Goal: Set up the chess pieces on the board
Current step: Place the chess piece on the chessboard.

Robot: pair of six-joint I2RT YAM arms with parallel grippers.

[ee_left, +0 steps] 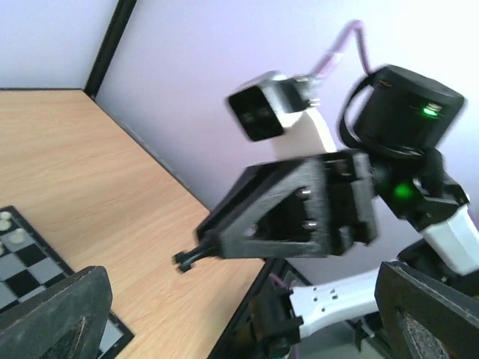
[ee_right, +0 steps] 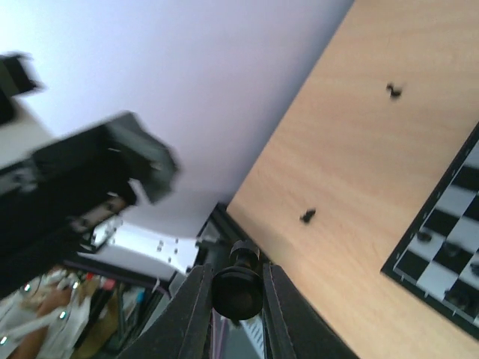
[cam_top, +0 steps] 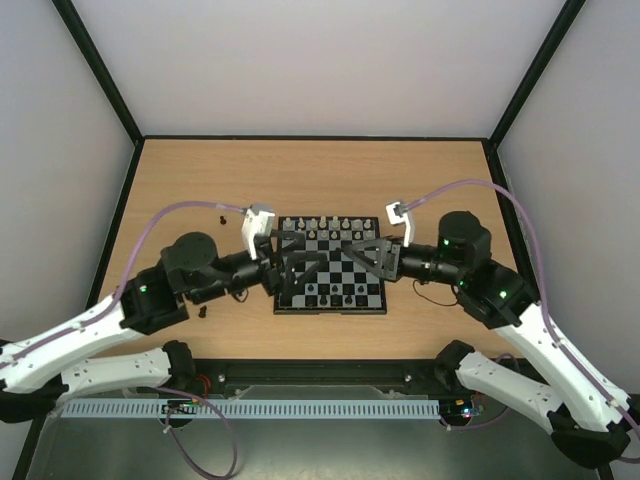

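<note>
Right up close in the right wrist view, the right pincer is clenched on one black chess piece. Its long way runs along the fingers, and its small top pokes out past the tips. Two loose black pieces lie on the counter beside the board. The left wrist view shows the left pincer spread wide, holding nothing. From the top, both pincers hang over the board, and the held piece is too small to see. White pieces line the board's far edge.
</note>
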